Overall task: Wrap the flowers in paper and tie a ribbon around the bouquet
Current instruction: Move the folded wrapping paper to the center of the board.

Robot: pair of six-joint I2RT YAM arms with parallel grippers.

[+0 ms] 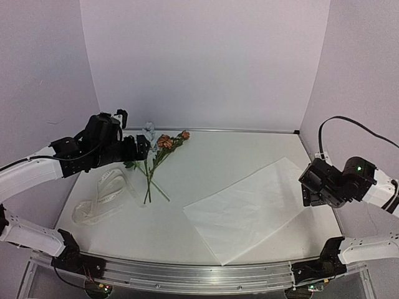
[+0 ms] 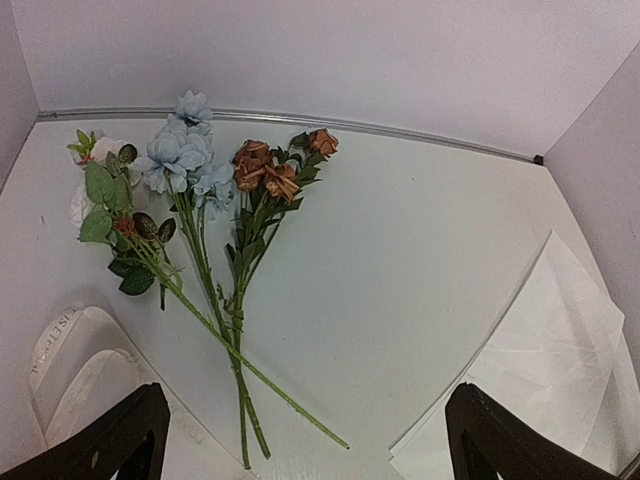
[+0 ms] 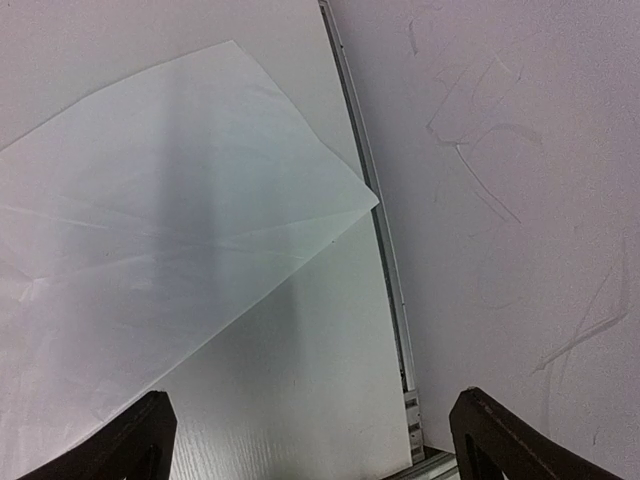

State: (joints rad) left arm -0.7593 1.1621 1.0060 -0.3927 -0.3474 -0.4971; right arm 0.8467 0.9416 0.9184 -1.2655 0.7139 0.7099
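Faintly, unreadable lettering marks the ribbon (image 2: 52, 348); left claw (image 2: 305, 405) and right claw (image 3: 312, 402) gape empty.

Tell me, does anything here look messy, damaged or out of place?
Nothing looks damaged or spilled. The paper lies diagonally rather than square, and the ribbon sits in loose, untidy loops beside the flowers.

Flowers (image 1: 164, 142) loose, far left; looped ribbon (image 1: 100, 200) beside; paper (image 1: 249, 208) flat, right.
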